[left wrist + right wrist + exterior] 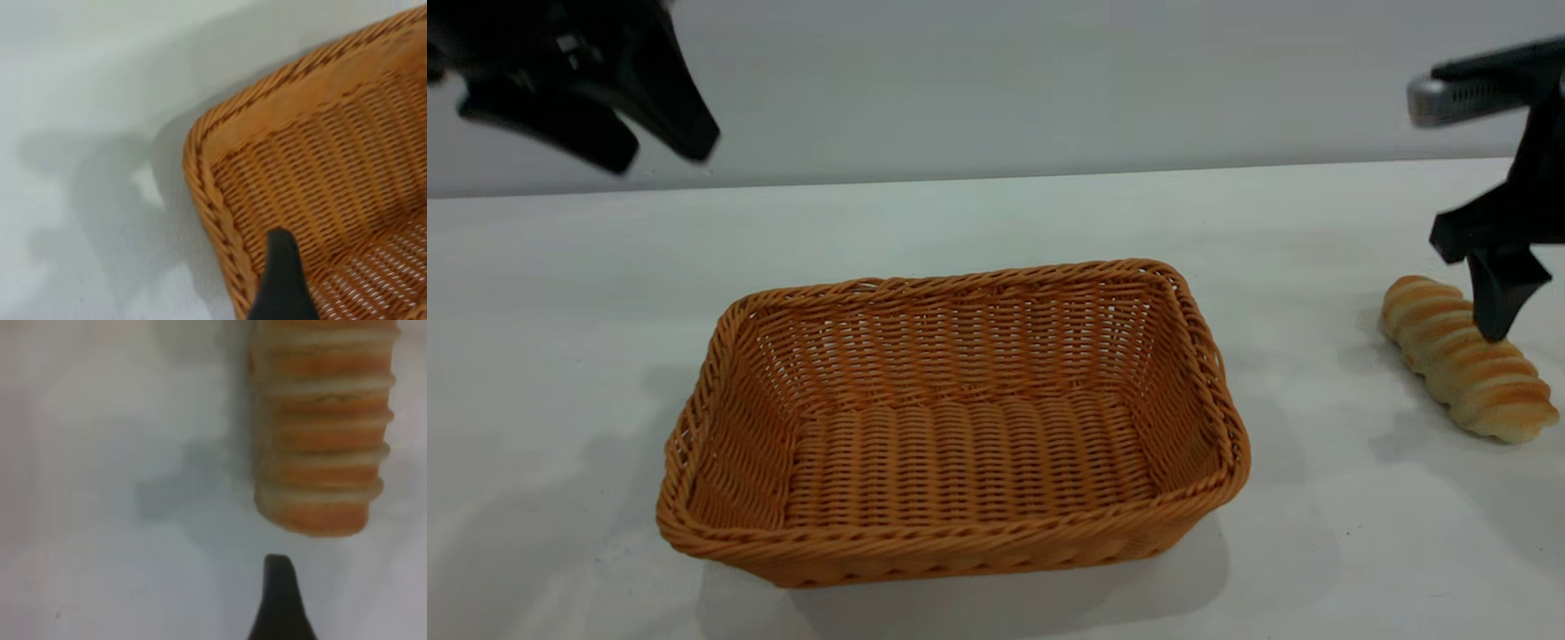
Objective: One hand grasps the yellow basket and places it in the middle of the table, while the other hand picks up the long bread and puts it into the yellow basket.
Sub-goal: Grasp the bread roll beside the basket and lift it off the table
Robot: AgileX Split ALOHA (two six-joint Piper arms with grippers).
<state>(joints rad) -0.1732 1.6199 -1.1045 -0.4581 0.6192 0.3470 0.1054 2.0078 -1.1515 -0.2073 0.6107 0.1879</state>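
Observation:
The yellow basket (pixel 960 427) stands upright and hollow in the middle of the table (pixel 996 222). My left gripper (pixel 660 153) hangs high above the table's far left, behind the basket, open, with nothing between its fingers. In the left wrist view one black fingertip (pixel 283 267) shows over the basket's corner (pixel 220 173). The long bread (pixel 1467 369) lies flat at the right, angled toward the front edge. My right gripper (pixel 1480 298) is just above the bread's far half, open and holding nothing. In the right wrist view one fingertip (pixel 277 580) shows just short of the bread's end (pixel 320 453).
A plain pale wall (pixel 996 80) rises behind the table's far edge. White tabletop lies bare between the basket and the bread (pixel 1316 373) and to the basket's left (pixel 543 373).

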